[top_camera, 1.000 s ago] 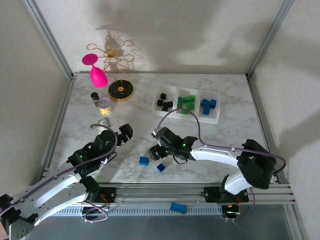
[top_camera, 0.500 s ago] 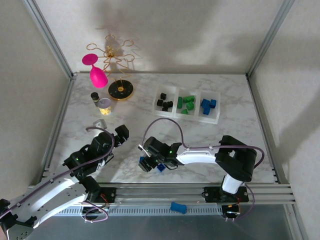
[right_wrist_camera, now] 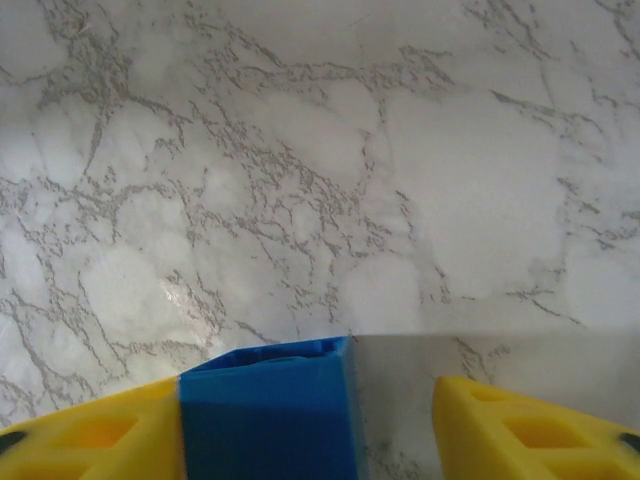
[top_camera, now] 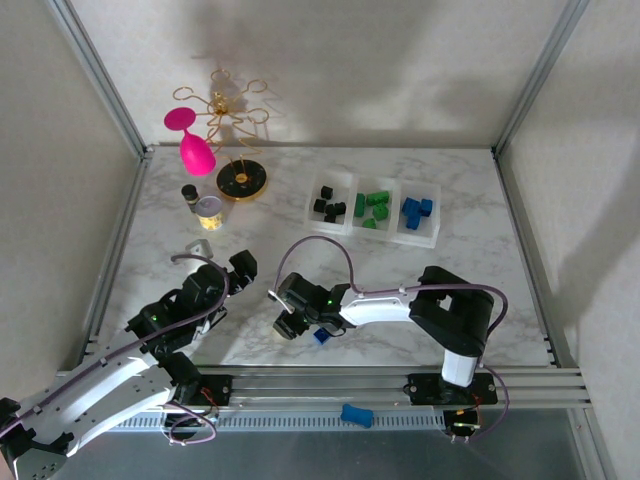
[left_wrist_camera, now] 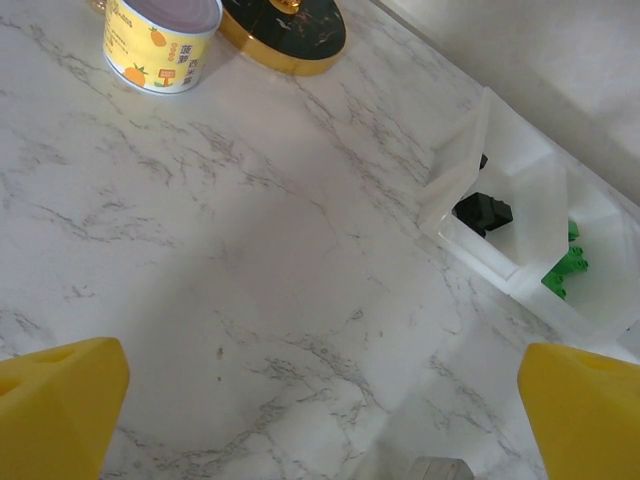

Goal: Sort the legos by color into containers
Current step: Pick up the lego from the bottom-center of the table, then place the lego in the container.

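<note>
A blue brick (right_wrist_camera: 265, 415) is seen between the yellow fingers (right_wrist_camera: 520, 430) of the right gripper (right_wrist_camera: 308, 400). Its plastic is smooth and matt, its edges are straight, and a thin raised rim is shown along its top. It is pressed against one finger while a clear gap is left to the other, so the jaws are spread and the brick is not pinched. It is found over the near part of the table (right_wrist_camera: 300, 150), left of centre in the top view.

A second blue brick (top_camera: 321, 336), small and square, is laid on the marble just beside that gripper. An oblong blue brick (top_camera: 356, 415) is seen off the table, on the grey strip in front of the arm bases.

The tray (top_camera: 432, 236) is made of white translucent plastic and divided into three square compartments. Black bricks (top_camera: 329, 203) are held in the left one, green bricks (top_camera: 372, 208) in the middle one and blue bricks (top_camera: 415, 211) in the right one. The table is finished in smooth white marble with grey veins.

The left gripper (left_wrist_camera: 320, 400) is spread wide above bare marble, with nothing between its tips. A round yellow-labelled can (left_wrist_camera: 160, 35) and a black, gold-rimmed disc (left_wrist_camera: 285, 25) are seen beyond it.
</note>
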### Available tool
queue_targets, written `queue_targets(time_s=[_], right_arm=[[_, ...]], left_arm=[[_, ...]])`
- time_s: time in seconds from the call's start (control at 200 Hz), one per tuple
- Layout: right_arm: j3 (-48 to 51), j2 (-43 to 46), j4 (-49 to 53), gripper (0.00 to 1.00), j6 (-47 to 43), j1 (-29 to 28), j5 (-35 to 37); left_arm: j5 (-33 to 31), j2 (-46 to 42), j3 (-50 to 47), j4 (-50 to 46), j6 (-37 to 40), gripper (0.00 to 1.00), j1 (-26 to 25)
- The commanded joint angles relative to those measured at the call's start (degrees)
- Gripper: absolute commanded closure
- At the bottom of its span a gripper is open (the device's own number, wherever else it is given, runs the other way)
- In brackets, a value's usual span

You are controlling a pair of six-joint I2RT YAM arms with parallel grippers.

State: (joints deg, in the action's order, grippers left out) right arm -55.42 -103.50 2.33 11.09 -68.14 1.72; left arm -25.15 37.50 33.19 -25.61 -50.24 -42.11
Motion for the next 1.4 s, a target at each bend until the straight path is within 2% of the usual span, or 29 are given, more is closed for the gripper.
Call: queue_targets(time_s=[0.0,0.225,0.395,0.521,0.711,0.981,1.207,1.297,1.397], right_arm=[[-1.37,-0.82,-0.06,0.45,-0.65,-0.68,0.57],[-1.28,0.21,0.59,0.64,0.19,-0.61,0.82],[-1.18,2.83,1.45,0.68,1.59,0.30,1.15],[-1.57,6.44,3.43,0.69,3.75,3.18,1.08],[-2.60,12.64,8.31,0.69,6.92,9.68,2.54],[-4.41,17.96,15.32,0.71,10.23,23.68,8.00],[-7.49,16.30,16.70,0.70,11.32,35.05,13.95],[-8.65,14.68,14.56,0.70,11.11,38.30,14.38],[-11.60,10.63,14.51,0.70,10.18,40.67,18.15]], left_arm=[[-1.53,-0.06,-0.57,-0.56,-0.74,0.01,0.62],[-1.38,0.19,-0.60,0.17,-0.30,0.00,0.80],[-0.98,0.45,0.06,0.58,0.14,0.00,0.89],[-0.06,1.23,0.96,2.38,1.73,0.00,0.89],[3.25,5.27,2.54,7.44,4.65,0.00,0.89],[10.04,13.79,6.70,13.04,9.59,0.01,0.78],[13.29,20.33,9.13,17.51,10.93,0.01,0.54],[13.81,22.25,10.05,18.64,11.13,0.00,0.32],[14.11,23.59,10.27,20.49,11.04,0.00,0.27]])
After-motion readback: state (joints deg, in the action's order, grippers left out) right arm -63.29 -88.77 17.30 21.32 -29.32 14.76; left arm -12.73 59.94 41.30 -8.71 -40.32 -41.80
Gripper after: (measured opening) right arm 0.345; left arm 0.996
